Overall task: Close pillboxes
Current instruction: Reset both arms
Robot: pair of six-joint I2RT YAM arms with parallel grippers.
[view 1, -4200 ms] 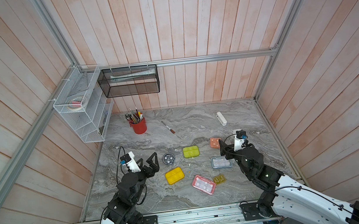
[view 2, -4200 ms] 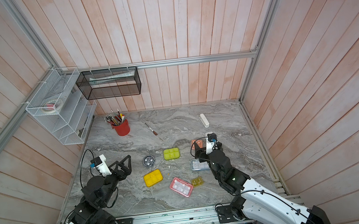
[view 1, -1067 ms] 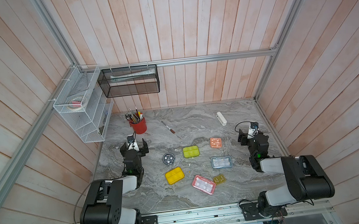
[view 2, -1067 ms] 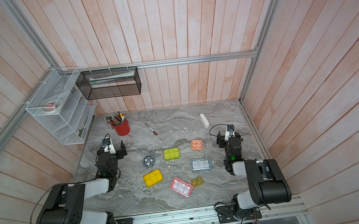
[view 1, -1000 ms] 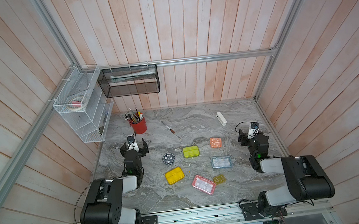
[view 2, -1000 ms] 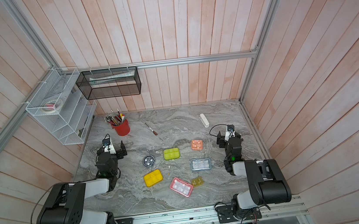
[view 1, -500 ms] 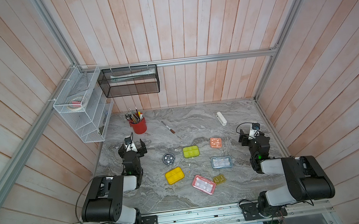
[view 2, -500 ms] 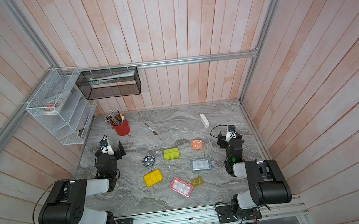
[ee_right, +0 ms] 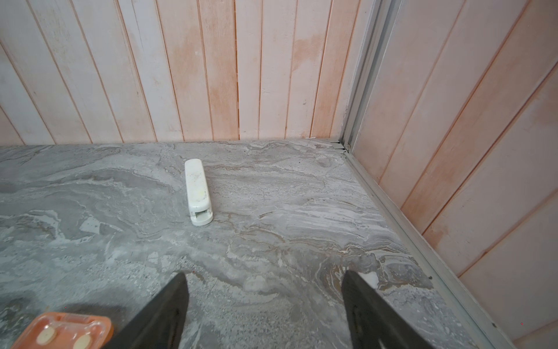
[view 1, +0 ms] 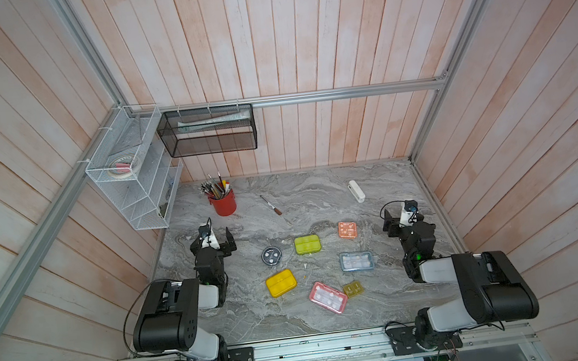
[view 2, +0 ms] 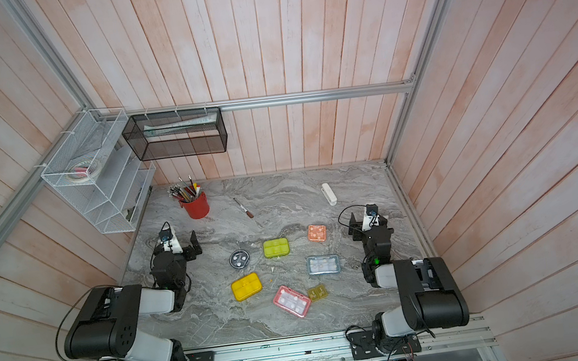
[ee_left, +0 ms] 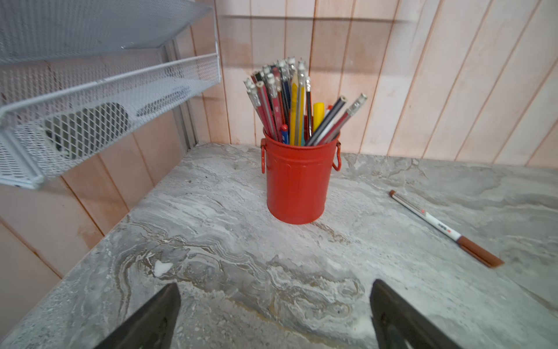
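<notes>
Both grippers are pointing toward the back wall rather than at the work. The left gripper (view 1: 212,241), fingers spread wide and holding nothing, is facing the red cup (ee_left: 297,181). The right gripper (view 1: 402,219), also spread and empty, is facing the white bar (ee_right: 197,193). The 7 boxes are lying flat between the arms on the middle of the table (view 1: 318,193), so either arm is going to have to swing inward to reach one. The orange box (view 1: 347,229) is sitting nearest the right gripper, on its inner side, and the blue-grey box (view 1: 356,261) is lying closer to the front, its long axis running across the table. The round box (view 1: 271,255) is lying nearest the left gripper, followed by the green box (view 1: 308,244) and the yellow box (view 1: 281,282). The pink box (view 1: 328,297), lying diagonally, and the amber box (view 1: 353,289) just beside it are sitting frontmost, roughly midway between the arms. Every lid is looking flat, so I am judging them closed, though the latches are too small to tell.
</notes>
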